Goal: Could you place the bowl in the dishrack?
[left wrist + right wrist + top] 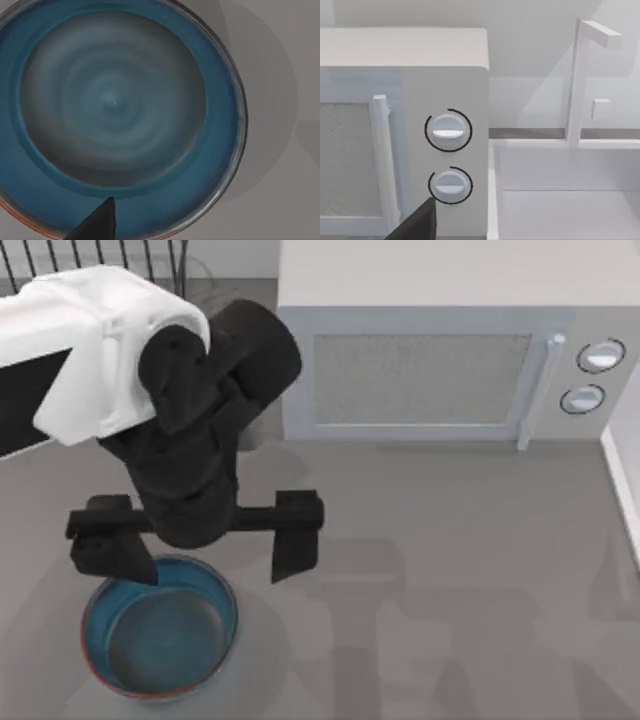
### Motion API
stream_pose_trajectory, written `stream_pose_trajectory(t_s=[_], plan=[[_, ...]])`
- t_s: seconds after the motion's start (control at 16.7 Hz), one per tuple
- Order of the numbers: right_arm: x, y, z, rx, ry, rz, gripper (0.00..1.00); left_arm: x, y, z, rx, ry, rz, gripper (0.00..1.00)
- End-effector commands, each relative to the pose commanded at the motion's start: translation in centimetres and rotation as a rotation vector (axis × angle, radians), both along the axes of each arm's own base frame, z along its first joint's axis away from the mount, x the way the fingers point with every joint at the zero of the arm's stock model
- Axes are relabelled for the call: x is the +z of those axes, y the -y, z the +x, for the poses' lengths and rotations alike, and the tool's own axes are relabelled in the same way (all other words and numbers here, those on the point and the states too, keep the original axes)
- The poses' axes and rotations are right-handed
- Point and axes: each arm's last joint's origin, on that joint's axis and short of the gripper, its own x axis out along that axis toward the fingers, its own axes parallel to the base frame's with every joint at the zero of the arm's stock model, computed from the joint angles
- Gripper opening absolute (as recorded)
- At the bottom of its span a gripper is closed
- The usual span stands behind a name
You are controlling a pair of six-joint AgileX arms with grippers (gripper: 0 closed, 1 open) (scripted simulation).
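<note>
You saw a round shallow blue bowl point(160, 635) with a thin reddish-brown rim and a greyish-blue inside marked by faint concentric rings. The left arm's black two-finger gripper point(195, 550) hung from a white arm casing. The black thin-wire dishrack point(100, 260) stood on the plain grey tabletop point(450, 590). The grey-white box microwave point(440, 340) had a speckled grey door panel and two pale round knobs point(448, 131) ringed in black.

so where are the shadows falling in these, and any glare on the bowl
Top view: the left arm's soft shadow spreads over the table to the right of the bowl, below the microwave. Left wrist view: no glare on the bowl, just faint rings inside and a shadow on the table beside its rim. Right wrist view: even light on the microwave, with pale shadows on the wall behind.
</note>
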Motion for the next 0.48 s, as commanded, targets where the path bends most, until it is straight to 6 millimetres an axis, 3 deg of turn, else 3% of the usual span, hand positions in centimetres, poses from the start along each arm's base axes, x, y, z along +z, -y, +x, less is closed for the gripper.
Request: stream_pose_trajectory(t_s=[0.18,0.48], plan=[[0.0,0.0,0.0,0.0,0.0,0.0,1.0,-0.21,1.36,0.31,-0.001,-0.036,0.028,1.0],[0.0,0.0,0.0,0.0,0.0,0.0,1.0,-0.29,1.25,0.37,0.002,-0.035,0.027,1.0]])
